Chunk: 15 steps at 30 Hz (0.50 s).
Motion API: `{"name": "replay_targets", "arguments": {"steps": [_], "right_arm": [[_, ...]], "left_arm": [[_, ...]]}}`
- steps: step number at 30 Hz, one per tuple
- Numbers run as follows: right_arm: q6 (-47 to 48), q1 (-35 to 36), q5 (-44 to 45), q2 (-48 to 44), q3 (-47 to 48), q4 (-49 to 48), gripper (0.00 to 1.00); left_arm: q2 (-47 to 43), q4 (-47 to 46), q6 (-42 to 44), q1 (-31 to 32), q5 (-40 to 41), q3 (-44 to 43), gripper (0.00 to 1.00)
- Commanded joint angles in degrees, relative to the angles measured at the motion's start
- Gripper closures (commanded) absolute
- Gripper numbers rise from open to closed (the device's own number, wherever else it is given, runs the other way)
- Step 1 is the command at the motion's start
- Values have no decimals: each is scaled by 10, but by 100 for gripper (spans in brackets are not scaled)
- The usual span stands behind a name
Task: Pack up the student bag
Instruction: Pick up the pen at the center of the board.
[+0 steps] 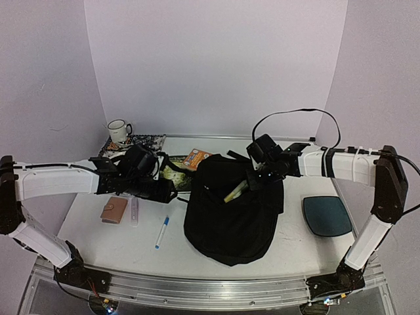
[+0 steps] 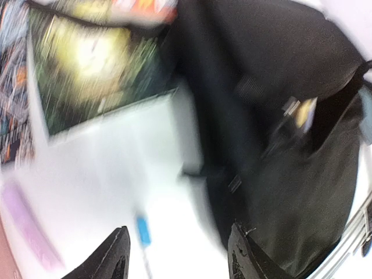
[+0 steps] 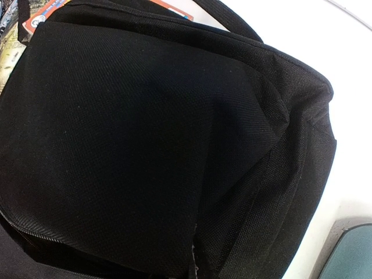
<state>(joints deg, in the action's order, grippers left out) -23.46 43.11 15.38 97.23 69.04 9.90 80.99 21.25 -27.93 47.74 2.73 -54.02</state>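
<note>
The student bag (image 1: 230, 213), a large black backpack, lies in the middle of the table with its top open. A yellowish item (image 1: 235, 191) sticks out of the opening. My right gripper (image 1: 254, 178) is at the bag's upper rim. In the right wrist view black fabric (image 3: 145, 133) fills the frame and hides the fingers, and a fold runs down to where they pinch it. My left gripper (image 1: 169, 191) hovers left of the bag, open and empty. In the blurred left wrist view it (image 2: 177, 229) is above the table, with the bag (image 2: 302, 174) to its right.
Left of the bag lie a blue-capped pen (image 1: 162, 231), a brown wallet (image 1: 113, 210) and a pale clear case (image 1: 134, 211). Behind are a green-yellow book (image 1: 174, 174), an orange packet (image 1: 195, 159), a patterned book (image 1: 146, 140) and a mug (image 1: 119, 130). A dark-teal pad (image 1: 327, 215) lies to the right.
</note>
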Motion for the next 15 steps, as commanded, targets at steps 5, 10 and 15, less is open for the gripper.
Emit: {"name": "replay_targets", "arguments": {"steps": [5, 10, 15], "right_arm": [[-8, 1, 12, -6, 8, 20, 100], [-10, 1, 10, -6, 8, 20, 100], [-11, 1, 9, -5, 6, 19, 100]], "left_arm": [[-61, 47, -114, 52, 27, 103, 44], [-44, 52, -146, 82, 42, 133, 50], [-2, 53, -139, 92, 55, 124, 56]]}}
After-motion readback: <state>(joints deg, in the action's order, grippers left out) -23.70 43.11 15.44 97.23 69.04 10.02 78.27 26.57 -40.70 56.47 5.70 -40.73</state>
